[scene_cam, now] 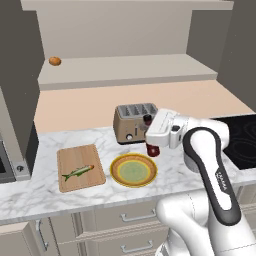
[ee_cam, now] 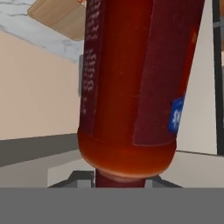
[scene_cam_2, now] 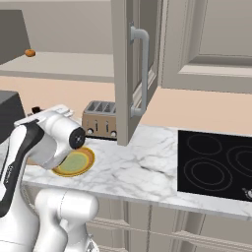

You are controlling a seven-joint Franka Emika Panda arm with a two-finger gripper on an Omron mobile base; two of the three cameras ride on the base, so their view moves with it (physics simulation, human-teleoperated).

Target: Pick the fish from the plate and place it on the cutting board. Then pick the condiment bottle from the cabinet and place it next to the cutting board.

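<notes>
Fish lies on the cutting board, head toward the right, at the left of the marble worktop. Plate just right of the board, not touching it. Claw is clamped on the condiment bottle; the bottle hangs just past the plate's far-right rim, in front of the toaster, its dark cap poking up behind the white hand. In the hand view the red-brown bottle fills the centre with its label visible. Whether its base touches the worktop: cannot tell. Cabinet shelf holds a small orange round thing at its far left. Cooktop at the right.
</notes>
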